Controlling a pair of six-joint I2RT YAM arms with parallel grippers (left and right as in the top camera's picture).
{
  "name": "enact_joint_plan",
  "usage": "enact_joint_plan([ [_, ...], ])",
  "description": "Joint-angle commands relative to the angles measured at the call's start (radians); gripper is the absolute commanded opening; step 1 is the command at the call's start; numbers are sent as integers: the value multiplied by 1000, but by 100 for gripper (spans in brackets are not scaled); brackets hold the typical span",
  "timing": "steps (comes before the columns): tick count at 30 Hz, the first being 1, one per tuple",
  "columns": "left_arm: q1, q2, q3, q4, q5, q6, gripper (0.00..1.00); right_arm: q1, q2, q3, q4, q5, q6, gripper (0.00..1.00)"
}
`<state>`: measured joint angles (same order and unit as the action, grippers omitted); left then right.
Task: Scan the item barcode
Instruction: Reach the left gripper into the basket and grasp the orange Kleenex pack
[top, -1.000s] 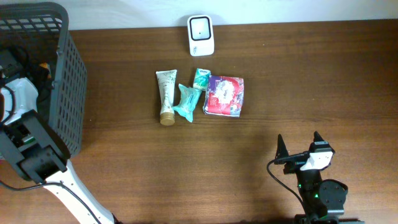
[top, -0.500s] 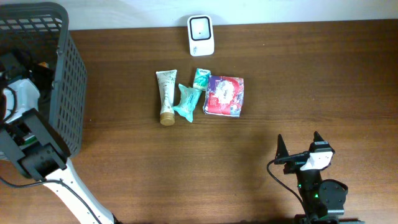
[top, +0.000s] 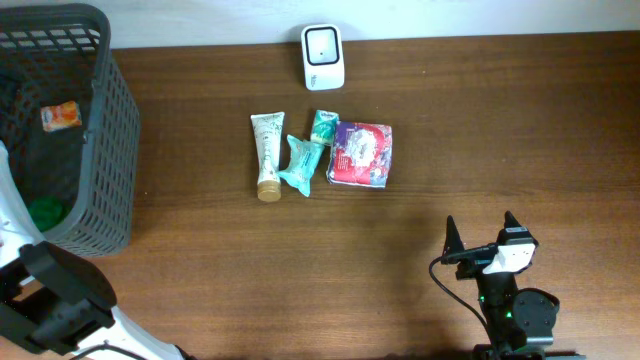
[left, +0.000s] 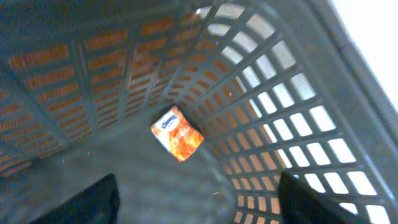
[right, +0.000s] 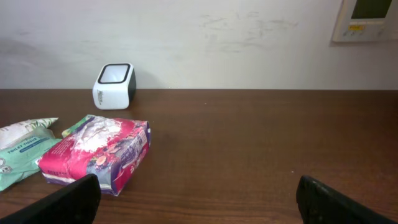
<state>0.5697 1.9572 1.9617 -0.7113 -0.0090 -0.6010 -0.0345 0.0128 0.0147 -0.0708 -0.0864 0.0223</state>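
Note:
An orange packet (left: 177, 133) lies on the floor of the grey mesh basket (left: 261, 87), and from above the packet (top: 60, 116) shows in the basket's (top: 110, 130) far part. My left gripper (left: 196, 190) hangs over it, open and empty. On the table lie a cream tube (top: 267, 155), a teal wipes pack (top: 300, 163), a small green pack (top: 322, 126) and a pink pack (top: 361, 153). The white scanner (top: 323, 56) stands at the back edge. My right gripper (top: 480, 235) rests open near the front right, well short of the pink pack (right: 96, 152).
Something green (top: 45, 212) lies in the near part of the basket. The left arm's dark body (top: 60, 300) sits at the front left corner. In the right wrist view the scanner (right: 114, 85) stands against a white wall (right: 249, 43).
The left arm has drawn back out of the basket toward the front. Its gripper has opened, and the orange packet now lies loose in the basket. The right arm is still.

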Motion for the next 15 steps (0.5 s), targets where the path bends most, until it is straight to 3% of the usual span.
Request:
enact_joint_plan([
  [1, 1, 52, 3, 18, -15, 19, 82, 8, -6, -9, -1, 5, 2, 99],
  [10, -9, 268, 3, 280, -13, 79, 82, 8, -6, -9, -1, 5, 2, 99],
  [15, -50, 335, 3, 312, -7, 79, 82, 8, -6, -9, -1, 5, 2, 99],
])
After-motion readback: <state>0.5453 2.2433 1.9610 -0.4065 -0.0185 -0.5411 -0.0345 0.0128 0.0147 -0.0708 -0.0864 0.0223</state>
